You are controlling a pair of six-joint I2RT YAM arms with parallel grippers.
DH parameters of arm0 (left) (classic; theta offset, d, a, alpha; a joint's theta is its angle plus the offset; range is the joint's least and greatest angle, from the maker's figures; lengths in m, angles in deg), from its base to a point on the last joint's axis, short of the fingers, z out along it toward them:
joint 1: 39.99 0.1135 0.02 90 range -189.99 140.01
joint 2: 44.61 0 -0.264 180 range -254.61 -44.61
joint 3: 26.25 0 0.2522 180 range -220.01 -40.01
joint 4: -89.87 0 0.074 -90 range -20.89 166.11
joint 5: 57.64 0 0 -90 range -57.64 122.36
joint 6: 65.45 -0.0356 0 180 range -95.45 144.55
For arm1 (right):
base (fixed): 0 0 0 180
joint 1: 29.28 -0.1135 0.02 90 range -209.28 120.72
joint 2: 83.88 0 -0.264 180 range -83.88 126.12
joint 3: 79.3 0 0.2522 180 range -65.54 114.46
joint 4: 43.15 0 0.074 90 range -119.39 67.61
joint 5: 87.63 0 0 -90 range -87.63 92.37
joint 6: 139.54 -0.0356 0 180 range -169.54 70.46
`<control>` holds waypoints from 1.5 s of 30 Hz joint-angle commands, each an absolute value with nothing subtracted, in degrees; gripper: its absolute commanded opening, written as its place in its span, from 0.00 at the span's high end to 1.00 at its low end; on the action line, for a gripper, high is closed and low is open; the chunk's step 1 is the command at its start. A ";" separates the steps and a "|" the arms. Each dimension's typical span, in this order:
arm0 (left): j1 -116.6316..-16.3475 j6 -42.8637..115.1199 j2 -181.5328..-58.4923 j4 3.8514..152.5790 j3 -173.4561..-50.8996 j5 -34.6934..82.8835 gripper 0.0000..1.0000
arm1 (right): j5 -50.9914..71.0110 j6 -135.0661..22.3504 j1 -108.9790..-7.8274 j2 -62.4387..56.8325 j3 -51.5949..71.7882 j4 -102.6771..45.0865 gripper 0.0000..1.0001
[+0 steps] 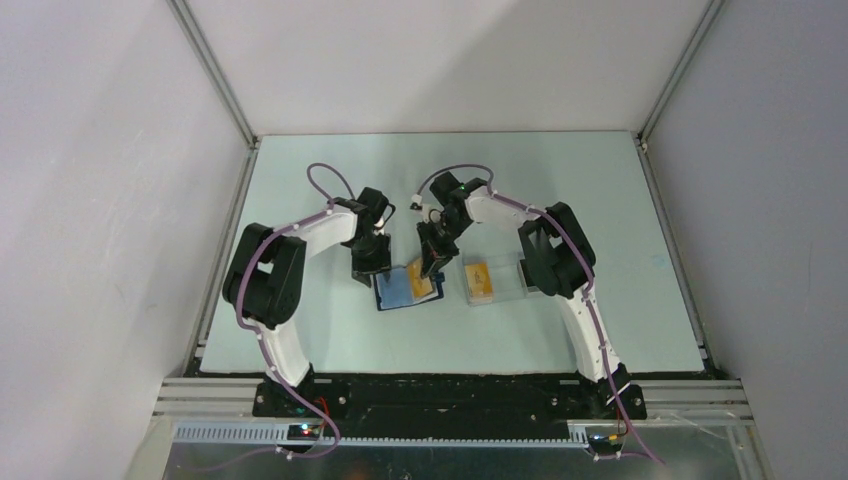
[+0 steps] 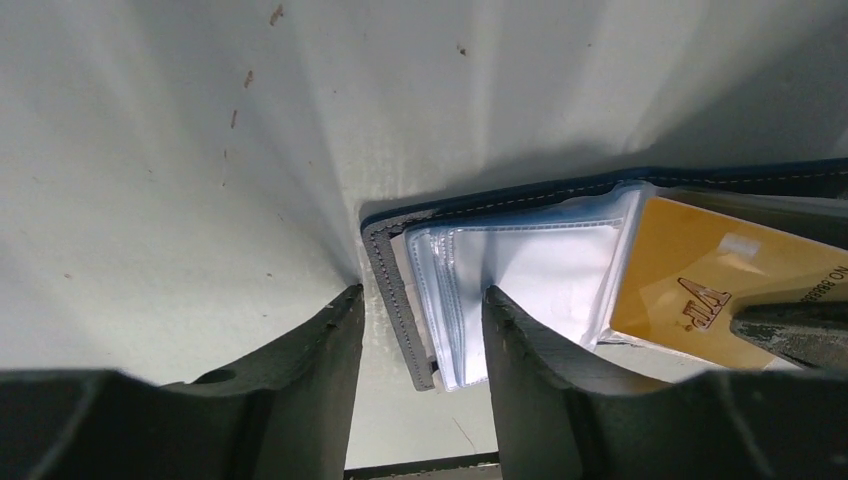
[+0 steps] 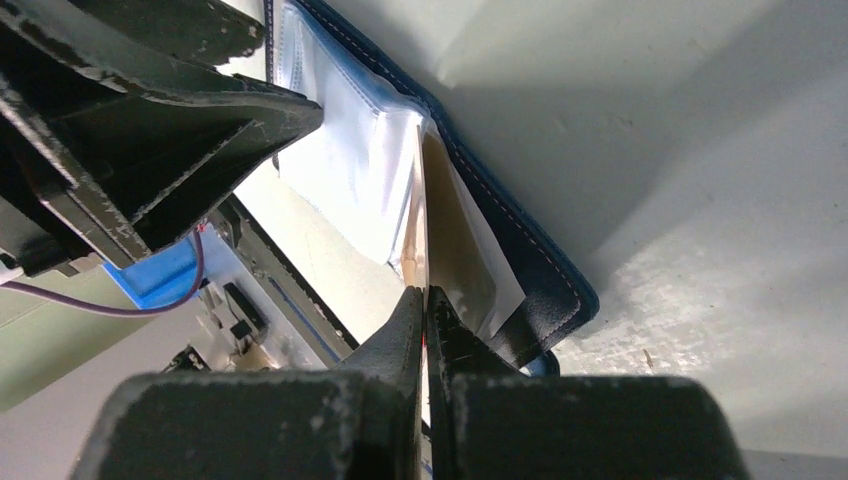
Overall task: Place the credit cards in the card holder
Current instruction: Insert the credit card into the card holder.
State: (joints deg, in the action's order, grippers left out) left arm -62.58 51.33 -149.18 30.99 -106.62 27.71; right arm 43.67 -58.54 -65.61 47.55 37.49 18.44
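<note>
– Holder (image 1: 395,291) on the top cam: lying open on the bench (image 1: 600,220), between the two arms. Where are the pincers?
– Left pincer (image 1: 366,276) is at its left edge. Right pincer (image 1: 430,270) is over the right half, where an orange card (image 1: 420,288) shows. Clear case (image 1: 510,275) just to the right, second card (image 1: 479,280) inside.
– Left wrist cam?
– Fingers (image 2: 310,370) are apart, straddling the holder's stitched edge and the clear sleeves (image 2: 530,270). Can't tell if they touch it. Card lies over the right side.
– Right wrist?
– Jaws are pinched together on that card, seen edge-on. Its far end is against the holder's inside, beside the sleeves.
</note>
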 commanded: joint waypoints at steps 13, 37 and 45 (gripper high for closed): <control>-62.49 50.09 -147.88 32.59 -106.21 29.22 0.49 | 49.51 -58.45 -64.18 49.06 34.49 21.75 1.00; -62.76 48.16 -145.66 32.62 -106.21 28.28 0.37 | 64.76 -58.71 -63.25 50.29 35.96 13.74 1.00; -60.75 48.40 -145.57 33.14 -105.83 26.93 0.40 | 64.30 -59.99 -62.25 51.26 34.01 11.30 1.00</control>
